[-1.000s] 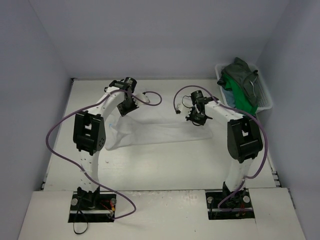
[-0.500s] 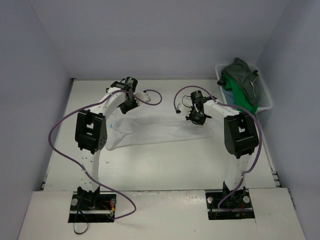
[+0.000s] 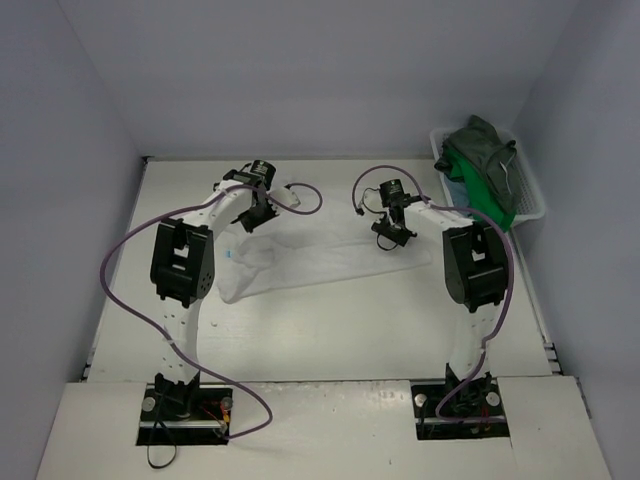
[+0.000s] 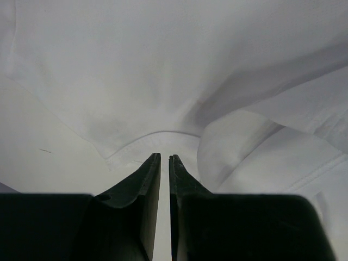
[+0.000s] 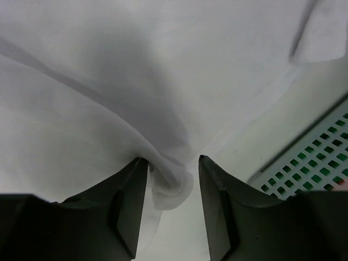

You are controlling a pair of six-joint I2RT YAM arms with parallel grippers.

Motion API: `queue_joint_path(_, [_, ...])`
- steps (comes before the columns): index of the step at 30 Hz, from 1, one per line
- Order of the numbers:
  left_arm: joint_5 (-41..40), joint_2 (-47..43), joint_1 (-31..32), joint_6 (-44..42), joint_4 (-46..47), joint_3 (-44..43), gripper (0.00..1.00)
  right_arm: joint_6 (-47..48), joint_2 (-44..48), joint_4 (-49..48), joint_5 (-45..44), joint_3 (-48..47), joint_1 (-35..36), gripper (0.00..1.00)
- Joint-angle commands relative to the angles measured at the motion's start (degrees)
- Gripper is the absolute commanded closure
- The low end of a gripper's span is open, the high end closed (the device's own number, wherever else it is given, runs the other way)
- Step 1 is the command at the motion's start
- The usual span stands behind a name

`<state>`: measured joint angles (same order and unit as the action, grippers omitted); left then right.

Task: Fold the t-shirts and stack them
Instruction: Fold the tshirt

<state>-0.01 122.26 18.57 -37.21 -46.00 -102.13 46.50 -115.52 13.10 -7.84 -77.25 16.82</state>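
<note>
A white t-shirt (image 3: 320,262) lies spread and wrinkled across the table between my two grippers. My left gripper (image 3: 250,218) sits at its far left corner, jaws pinched on a hemmed edge of the cloth (image 4: 163,70), tips (image 4: 165,156) almost touching. My right gripper (image 3: 392,235) is at the shirt's far right edge. Its jaws (image 5: 173,160) stand open, and a bunched fold of the white shirt (image 5: 171,185) lies loose between them, leaning on the left finger (image 5: 133,190). A dark grey-green shirt (image 3: 485,150), a bright green one (image 3: 480,195) and a teal-blue one (image 3: 455,188) sit piled in the basket.
The white mesh basket (image 3: 533,185) stands at the far right against the wall, its mesh (image 5: 310,163) close to my right gripper. Purple cables loop from both arms. Grey walls close in the table on three sides.
My right gripper has gone from shut to open, letting go of the shirt's fold. Both grippers have shifted slightly, the right one toward the far side, the left one toward the near side, taking the shirt's corner with it.
</note>
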Motion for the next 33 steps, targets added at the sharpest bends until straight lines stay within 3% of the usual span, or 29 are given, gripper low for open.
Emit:
queue_joint_path(1, [-0.3, -3.3, -0.6, 1.3, 1.9, 0.0, 0.92, -3.7, 0.3, -4.3, -5.7, 0.2, -0.5, 0.60])
queue_joint_path(12, [1.4, -3.2, -0.5, 2.6, 3.2, 1.8, 0.92, -6.2, -0.1, -7.4, -7.9, -1.7, -0.5, 0.59])
queue_joint_path(23, [1.4, -4.3, -0.5, 2.6, 6.4, 6.0, 0.92, -9.1, -4.9, -18.4, -16.3, -4.7, -0.8, 0.59])
queue_joint_path(33, [0.8, -3.4, -0.5, 4.1, 10.2, 9.0, 0.92, -13.4, -1.2, -18.0, -13.7, -5.7, -1.2, 0.57])
